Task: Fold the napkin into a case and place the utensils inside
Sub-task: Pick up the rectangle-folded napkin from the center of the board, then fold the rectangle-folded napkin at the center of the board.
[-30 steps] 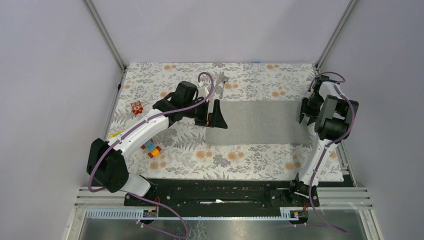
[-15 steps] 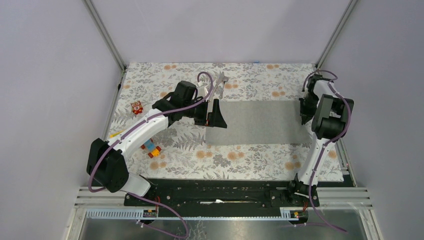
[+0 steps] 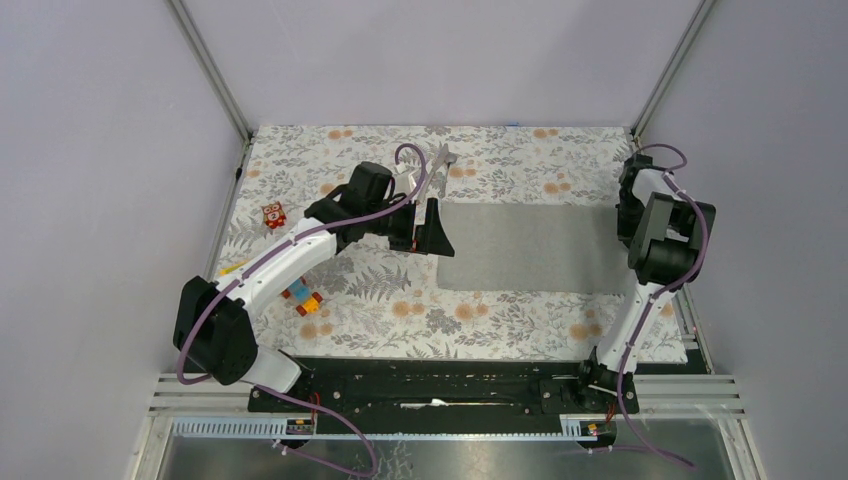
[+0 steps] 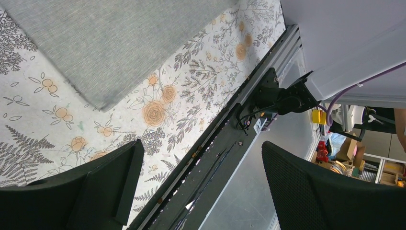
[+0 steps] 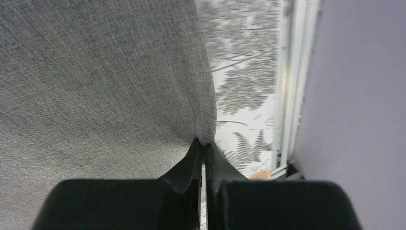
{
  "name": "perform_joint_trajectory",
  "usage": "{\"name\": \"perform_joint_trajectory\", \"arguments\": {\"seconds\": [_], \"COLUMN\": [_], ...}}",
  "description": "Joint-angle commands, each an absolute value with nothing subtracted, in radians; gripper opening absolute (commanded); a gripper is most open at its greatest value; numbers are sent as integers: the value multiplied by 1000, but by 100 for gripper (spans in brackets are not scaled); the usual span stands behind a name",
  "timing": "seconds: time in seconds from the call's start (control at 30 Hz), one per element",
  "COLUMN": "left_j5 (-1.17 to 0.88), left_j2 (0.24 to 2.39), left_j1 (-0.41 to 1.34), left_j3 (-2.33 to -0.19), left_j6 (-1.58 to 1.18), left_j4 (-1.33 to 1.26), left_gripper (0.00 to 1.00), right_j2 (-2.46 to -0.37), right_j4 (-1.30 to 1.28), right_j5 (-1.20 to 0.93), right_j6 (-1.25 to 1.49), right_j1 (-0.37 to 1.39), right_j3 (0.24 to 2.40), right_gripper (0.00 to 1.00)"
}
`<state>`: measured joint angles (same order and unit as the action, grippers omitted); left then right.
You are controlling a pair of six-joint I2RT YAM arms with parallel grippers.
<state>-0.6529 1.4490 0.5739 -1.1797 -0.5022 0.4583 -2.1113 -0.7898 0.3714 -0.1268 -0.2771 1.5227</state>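
Looking at a plain grey napkin point(image 3: 530, 248) spread flat on the floral tablecloth point(image 3: 520, 320), toward the right side. Not folded into a case yet, just one flat sheet as far as the top view goes.

Got the right gripper point(image 5: 206, 148) pinched tight on the napkin's right edge, with the cloth puckering up a bit right at the tips. Found the left gripper point(image 3: 437, 235) parked at the napkin's left edge up above its middle, fingers point(image 4: 105, 187) spread wide and gripping nothing. In its wrist view, only tablecloth and the black frame rail point(image 4: 225, 143) between them, with a corner of the napkin further ahead.

Spotted the utensils point(image 3: 444, 160) as a small silvery shape on the tablecloth just beyond the napkin's far-left corner, outside the cloth. Too small to tell fork from knife.

On writing: can't read the pale marks on the red block point(image 3: 272, 214) over on the left, way too tiny. Same deal with the yellow tag point(image 4: 317, 116) past the rail in the left wrist view. Also a clump of colourful blocks point(image 3: 305, 300) by the left arm, well apart from the napkin.
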Motion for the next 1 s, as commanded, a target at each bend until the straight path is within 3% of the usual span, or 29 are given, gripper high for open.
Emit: {"name": "perform_joint_trajectory", "arguments": {"seconds": [0.0,0.4,0.73,0.97], "left_j5": [-678,-707,-703,-701], "left_j2": [1445,1455,1453,1453], "left_j1": [569,557,548,534], "left_j3": [-1174,-1169,-1164,-1163], "left_j6": [-495,-506,-506,-509], "left_j4": [413,405,400,399], "left_gripper": [99,99,99,99], "right_j2": [-2016,-1895,-2008,-2059], "right_j4": [-760,-788,-866,-878], "right_j5": [510,343,181,59], "right_j6": [-147,-49,109,182], "right_j1": [-298,-31,307,440], "right_j3": [1549,1455,1621,1695], "right_gripper": [0,0,0,0]}}
